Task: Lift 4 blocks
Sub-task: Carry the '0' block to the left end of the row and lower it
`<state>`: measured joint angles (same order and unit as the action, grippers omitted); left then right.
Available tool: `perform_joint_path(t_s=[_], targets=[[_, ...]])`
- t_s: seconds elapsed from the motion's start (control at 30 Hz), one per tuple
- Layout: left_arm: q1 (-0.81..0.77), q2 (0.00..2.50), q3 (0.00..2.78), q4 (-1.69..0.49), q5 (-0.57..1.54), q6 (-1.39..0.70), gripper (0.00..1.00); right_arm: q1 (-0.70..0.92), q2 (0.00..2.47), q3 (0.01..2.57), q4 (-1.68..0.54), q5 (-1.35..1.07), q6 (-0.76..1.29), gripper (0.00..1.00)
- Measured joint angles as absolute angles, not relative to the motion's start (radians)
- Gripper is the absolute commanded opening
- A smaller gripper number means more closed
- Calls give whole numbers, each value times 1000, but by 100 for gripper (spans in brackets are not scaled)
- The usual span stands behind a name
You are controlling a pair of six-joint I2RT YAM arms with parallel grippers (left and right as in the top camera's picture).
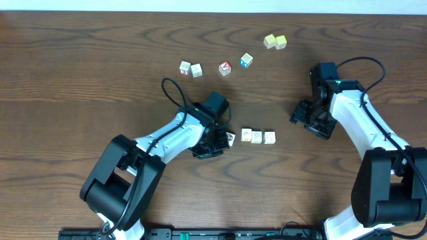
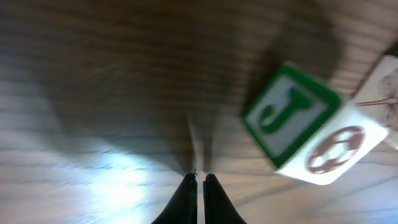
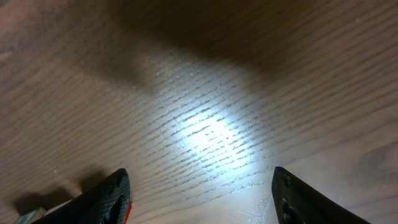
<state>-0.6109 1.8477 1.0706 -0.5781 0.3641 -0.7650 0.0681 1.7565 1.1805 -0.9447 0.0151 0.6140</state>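
On the dark wood-grain worktop (image 1: 80,67), the four cream blocks (image 1: 257,137) lie in a row near centre, just right of the left tool (image 2: 200,180), pinched closed and empty, while the right tool (image 3: 202,186) gapes wide, holding nothing, over glare-lit wood.

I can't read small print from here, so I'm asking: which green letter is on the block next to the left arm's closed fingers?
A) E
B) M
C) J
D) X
C: in the left wrist view, the block has a green-framed face with a green J on it, just right of the shut left gripper.
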Motion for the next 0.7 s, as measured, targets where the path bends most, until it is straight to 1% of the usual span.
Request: perform_joint_path(t_s=[0.23,0.7], targets=[[-633,1848,1064,-498,337,-795,7,68,1757,1180,-945,15,614,71],[-692,1863,1062,-433,313,-812,8,68,1757,1180,-945,15,614,71]])
